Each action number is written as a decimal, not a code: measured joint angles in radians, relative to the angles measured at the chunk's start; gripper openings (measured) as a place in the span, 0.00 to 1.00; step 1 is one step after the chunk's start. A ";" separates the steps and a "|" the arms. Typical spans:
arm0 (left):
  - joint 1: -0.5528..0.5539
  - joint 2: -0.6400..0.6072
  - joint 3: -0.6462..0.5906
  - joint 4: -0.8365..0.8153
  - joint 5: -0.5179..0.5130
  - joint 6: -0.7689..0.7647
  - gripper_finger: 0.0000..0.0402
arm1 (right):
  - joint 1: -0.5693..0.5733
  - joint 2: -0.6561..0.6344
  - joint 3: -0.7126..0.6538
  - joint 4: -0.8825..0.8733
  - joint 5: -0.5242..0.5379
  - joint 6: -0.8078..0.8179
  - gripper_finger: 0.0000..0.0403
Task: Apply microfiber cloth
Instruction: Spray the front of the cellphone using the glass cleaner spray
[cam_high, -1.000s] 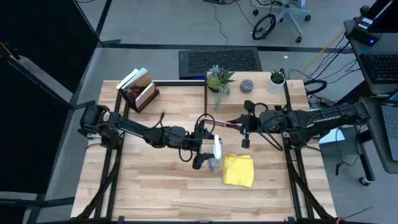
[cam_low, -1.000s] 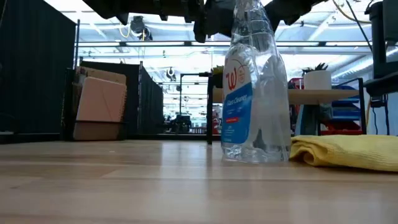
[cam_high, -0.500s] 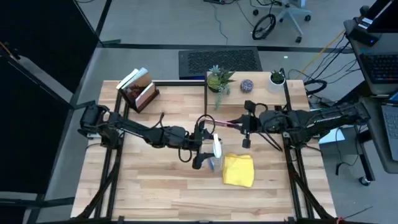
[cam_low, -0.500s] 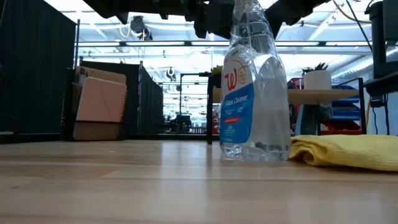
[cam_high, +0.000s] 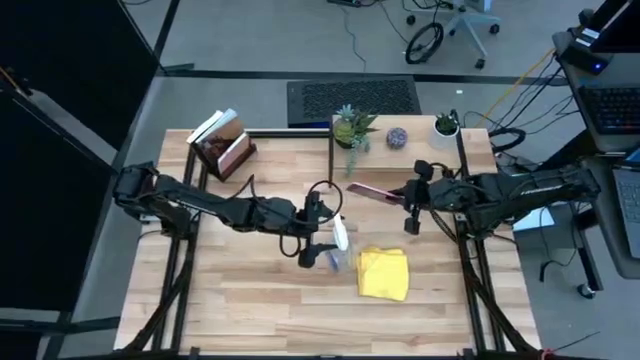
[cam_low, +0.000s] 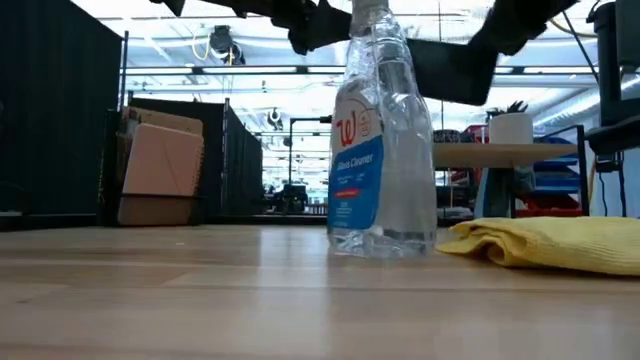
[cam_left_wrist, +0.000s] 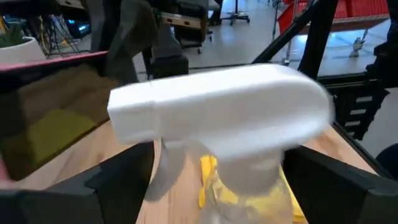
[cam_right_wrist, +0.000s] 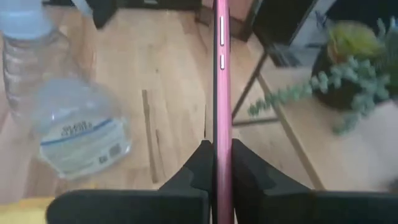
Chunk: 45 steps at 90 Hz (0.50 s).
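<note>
Two arms: both work over the wooden table (cam_high: 240, 290), left and right reaching toward its middle.
Microfiber cloth (cam_high: 384, 273): yellow, rumpled, flat on the table toward the near edge; its longer side runs front to back.
Spray bottle (cam_low: 380, 150): clear, upright, just left of the cloth, white head (cam_left_wrist: 217, 115) on top.
Left gripper (cam_high: 318, 243): at the bottle's head, fingers either side of the neck; whether they clamp it cannot be told.
Right gripper (cam_right_wrist: 216, 163): above the table behind the cloth, fingers clenched on a pink-edged phone (cam_right_wrist: 222, 74) held edge-on.
Back edge: potted plants (cam_high: 352, 128), books (cam_high: 222, 143).
</note>
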 joint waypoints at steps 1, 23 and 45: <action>-0.001 -0.001 0.000 0.001 0.001 0.000 0.84 | 0.000 0.000 0.000 -0.005 0.000 0.003 0.03; 0.007 -0.021 0.000 -0.037 0.011 0.001 0.84 | 0.000 0.000 0.000 -0.078 -0.005 0.047 0.03; 0.008 -0.107 0.001 -0.114 -0.006 0.001 0.84 | 0.000 0.000 0.000 -0.111 -0.009 0.063 0.03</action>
